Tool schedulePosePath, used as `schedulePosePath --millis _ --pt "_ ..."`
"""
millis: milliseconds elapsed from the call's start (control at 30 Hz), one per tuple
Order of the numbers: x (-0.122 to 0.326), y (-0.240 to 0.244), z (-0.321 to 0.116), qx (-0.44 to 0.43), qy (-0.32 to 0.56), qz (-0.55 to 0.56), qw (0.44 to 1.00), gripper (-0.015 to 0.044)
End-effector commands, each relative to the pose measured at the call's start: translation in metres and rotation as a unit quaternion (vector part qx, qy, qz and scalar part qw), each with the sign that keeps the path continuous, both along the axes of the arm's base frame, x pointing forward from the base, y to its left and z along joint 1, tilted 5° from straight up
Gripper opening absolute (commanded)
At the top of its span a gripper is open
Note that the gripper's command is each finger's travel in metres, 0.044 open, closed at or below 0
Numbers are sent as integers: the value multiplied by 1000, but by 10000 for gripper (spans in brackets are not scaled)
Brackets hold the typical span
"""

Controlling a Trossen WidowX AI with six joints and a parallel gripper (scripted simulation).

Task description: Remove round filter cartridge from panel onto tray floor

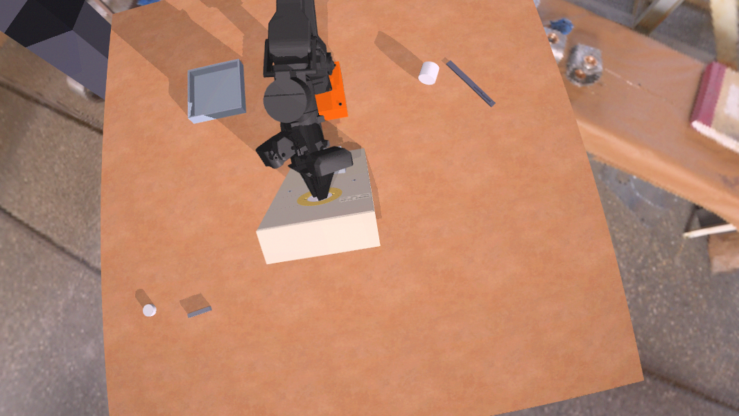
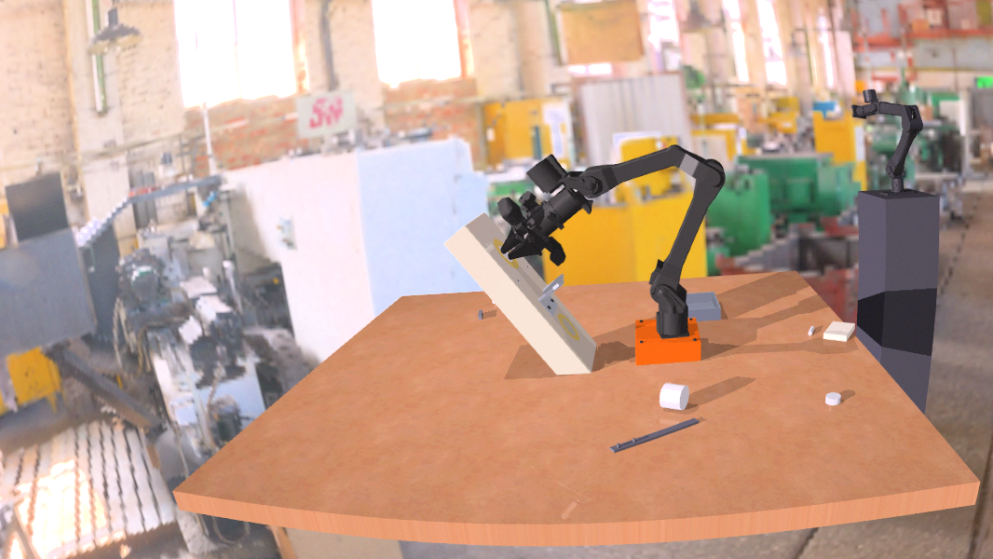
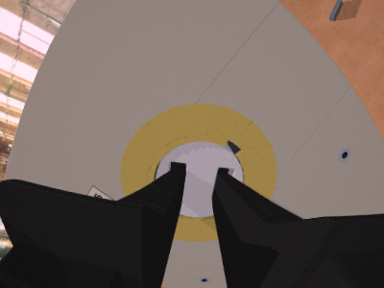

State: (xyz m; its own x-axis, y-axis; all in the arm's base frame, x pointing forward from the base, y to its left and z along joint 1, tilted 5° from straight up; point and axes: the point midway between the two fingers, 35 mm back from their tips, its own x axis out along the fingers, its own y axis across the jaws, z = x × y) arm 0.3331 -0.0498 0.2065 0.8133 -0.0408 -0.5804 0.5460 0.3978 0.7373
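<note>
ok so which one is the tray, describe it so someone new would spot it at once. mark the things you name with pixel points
In the top view, find the robot arm's orange base (image 1: 332,105) (image 2: 667,351). The tray (image 1: 216,117) (image 2: 708,316) sits on the table to the picture's left of it. It is a shallow, square, grey-blue box with raised walls and an open top, unlike the solid cream panel (image 1: 319,236) (image 2: 517,304).

Matt plastic-looking service panel (image 1: 279,213) (image 2: 517,305) (image 3: 120,62), smooth pale cartridge face (image 3: 199,192), wood-look table top (image 1: 465,283) (image 2: 486,457).

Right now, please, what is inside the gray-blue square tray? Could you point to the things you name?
In the top view, the tray (image 1: 242,105) (image 2: 719,306) shows only its bare floor, partly shaded; no filter cartridge lies there. Anything underneath the tray is covered by it and cannot be seen.
</note>
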Motion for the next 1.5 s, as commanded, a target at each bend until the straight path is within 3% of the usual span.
schedulePosePath --millis 0,467,1000,1467 --pt "5 -1 -1 -59 0 41 997 0" --pt "5 -1 -2 -254 10 180 950 0" --pt "6 -1 -2 -454 21 322 831 0" --pt "-33 0 28 -425 21 302 853 0"
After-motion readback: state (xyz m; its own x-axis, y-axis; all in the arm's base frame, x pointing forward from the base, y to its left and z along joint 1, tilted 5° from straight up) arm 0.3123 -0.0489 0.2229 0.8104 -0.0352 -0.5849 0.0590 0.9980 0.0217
